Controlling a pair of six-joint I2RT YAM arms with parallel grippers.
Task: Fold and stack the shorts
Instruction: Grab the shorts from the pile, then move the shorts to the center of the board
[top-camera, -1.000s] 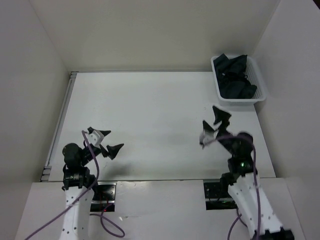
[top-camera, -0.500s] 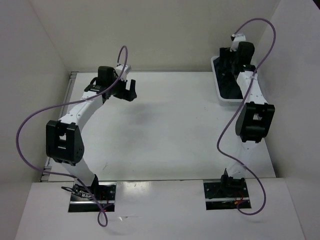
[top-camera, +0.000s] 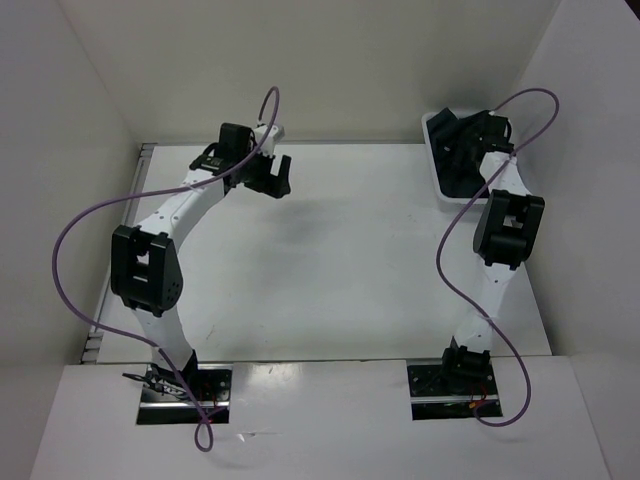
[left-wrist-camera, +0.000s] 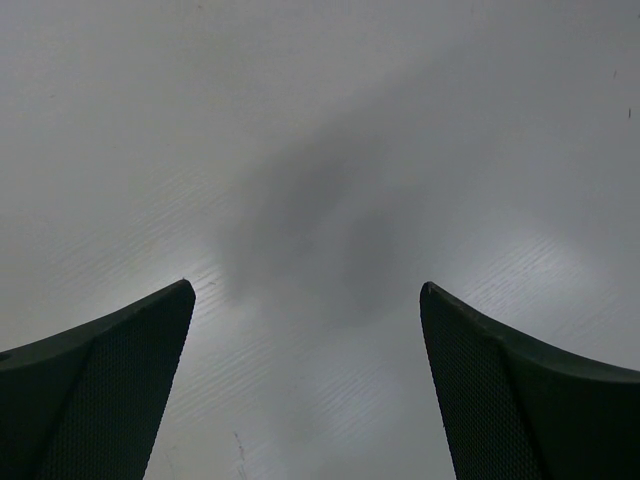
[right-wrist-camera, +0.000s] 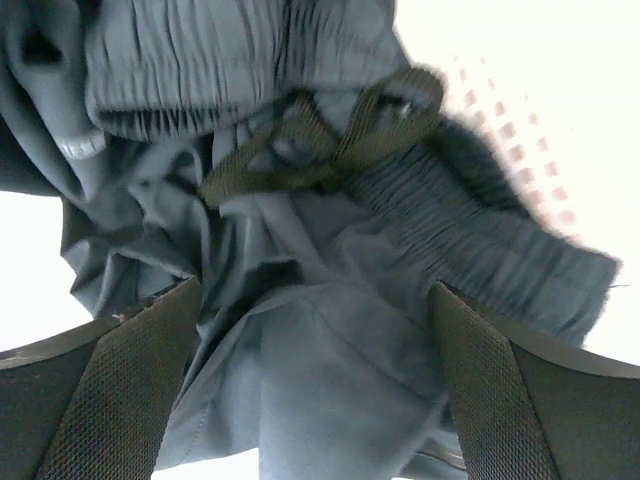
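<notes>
The black shorts lie crumpled in the white mesh basket at the far right. In the right wrist view the shorts fill the frame, with the gathered waistband and a knotted drawstring at the top. My right gripper is open, its fingers either side of a fold of the cloth, and it shows from above over the basket. My left gripper is open and empty over the bare table at the far middle-left, with only tabletop between its fingers.
White walls enclose the table on the left, back and right. The basket sits against the far right wall, and its mesh side shows blurred beside the shorts. Purple cables loop above both arms.
Both arms have swung out from their folded pose at the near edge to the far side. Since half a second ago the left gripper has moved right and the right gripper has lowered into the basket.
</notes>
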